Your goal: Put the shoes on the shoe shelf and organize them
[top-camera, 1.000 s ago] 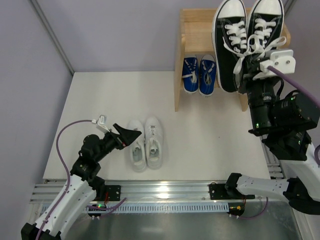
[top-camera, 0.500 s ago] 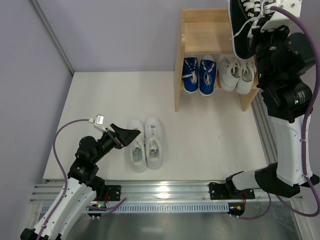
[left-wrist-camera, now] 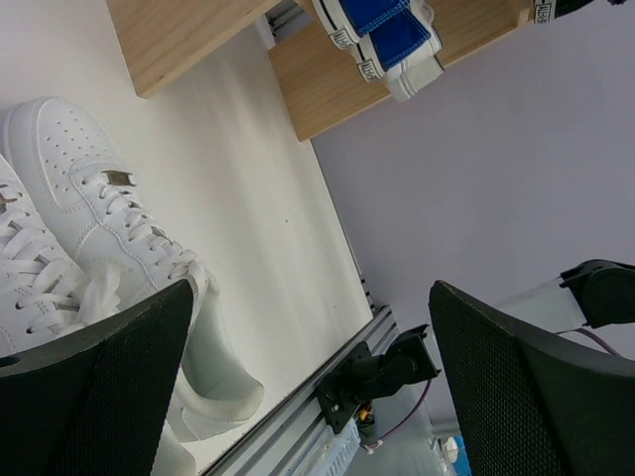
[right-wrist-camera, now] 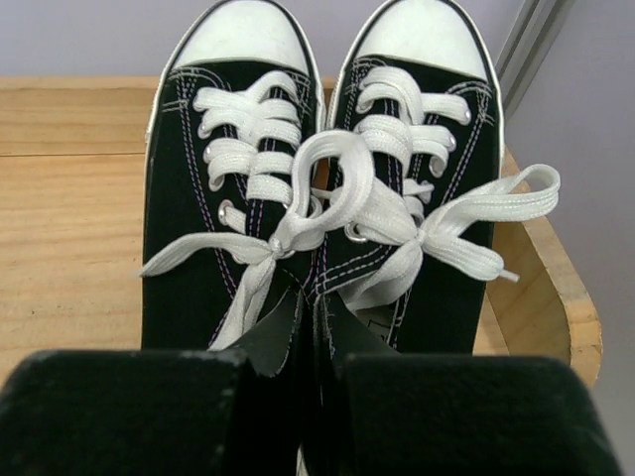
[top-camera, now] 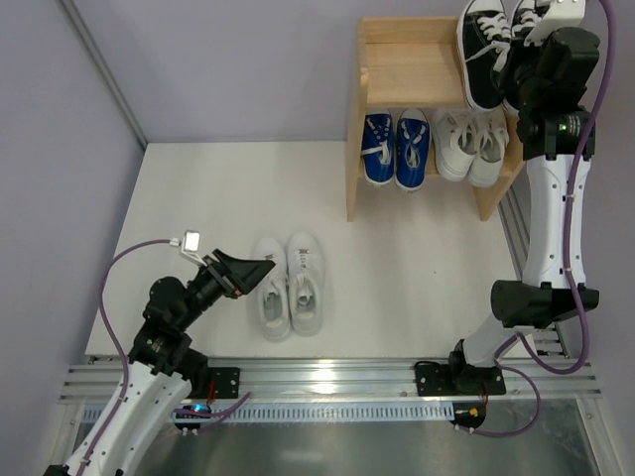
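right gripper (right-wrist-camera: 316,372) pinching black sneakers (right-wrist-camera: 233,198) by shelf (right-wrist-camera: 69,248) right rim, open board leftward | left gripper (left-wrist-camera: 310,293) gaping beside white low-tops (left-wrist-camera: 99,213) | pinch showing wrist-view only

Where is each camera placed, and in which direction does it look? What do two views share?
Top external: above and behind the bases, looking down at the table and shoe shelf; both arms show.
Left wrist: on the left gripper, low, facing the white low-tops; its open fingers show.
Right wrist: on the right gripper, facing the black sneakers clamped in its fingers, at the top tier.
Shared: left wrist and top external both see the blue sneakers.
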Controlling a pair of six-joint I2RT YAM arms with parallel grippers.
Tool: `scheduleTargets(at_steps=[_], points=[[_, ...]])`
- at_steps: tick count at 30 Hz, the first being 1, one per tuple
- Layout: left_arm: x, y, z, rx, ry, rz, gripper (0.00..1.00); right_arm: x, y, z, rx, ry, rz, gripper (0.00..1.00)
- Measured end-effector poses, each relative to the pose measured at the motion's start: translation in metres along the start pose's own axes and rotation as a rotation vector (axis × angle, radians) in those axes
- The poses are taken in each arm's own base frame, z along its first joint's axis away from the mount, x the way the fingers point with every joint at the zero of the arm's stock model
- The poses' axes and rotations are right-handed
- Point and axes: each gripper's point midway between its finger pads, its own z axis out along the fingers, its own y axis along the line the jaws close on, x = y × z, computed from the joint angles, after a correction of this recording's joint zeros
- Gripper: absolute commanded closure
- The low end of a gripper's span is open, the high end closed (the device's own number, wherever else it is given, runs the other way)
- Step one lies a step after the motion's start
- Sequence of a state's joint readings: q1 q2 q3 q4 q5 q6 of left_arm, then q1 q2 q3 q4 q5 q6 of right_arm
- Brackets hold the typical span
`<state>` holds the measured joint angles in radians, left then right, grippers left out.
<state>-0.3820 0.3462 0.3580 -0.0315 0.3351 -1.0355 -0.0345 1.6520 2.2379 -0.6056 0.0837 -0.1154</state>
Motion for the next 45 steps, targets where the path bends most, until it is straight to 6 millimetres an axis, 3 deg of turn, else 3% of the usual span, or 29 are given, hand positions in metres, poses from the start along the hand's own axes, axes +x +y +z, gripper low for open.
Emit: scheduleTargets(at_steps=[3,10,18,27,45], points=[[0.0,0.0,-0.001,0.0,-0.004,0.001,0.0,-0.002,-0.003,0.003,0.008,-0.015,0.017,0.96],[-0.001,0.001,0.0,-0.006,-0.007,0.0,0.0,-0.033,-0.006,0.004,0.024,-0.13,0.027,0.96],[0.0,0.009,0.0,-0.041,-0.005,0.011,0.0,-0.054,-0.037,-0.002,0.179,-0.194,0.0,0.96],[-0.008,0.005,-0.004,-0.052,-0.03,0.037,0.0,-0.045,-0.061,0.008,0.281,-0.18,-0.009,0.96],[-0.007,0.008,-0.008,-0.069,-0.039,0.038,0.0,-0.02,-0.054,0.026,0.246,-0.131,-0.008,0.96]])
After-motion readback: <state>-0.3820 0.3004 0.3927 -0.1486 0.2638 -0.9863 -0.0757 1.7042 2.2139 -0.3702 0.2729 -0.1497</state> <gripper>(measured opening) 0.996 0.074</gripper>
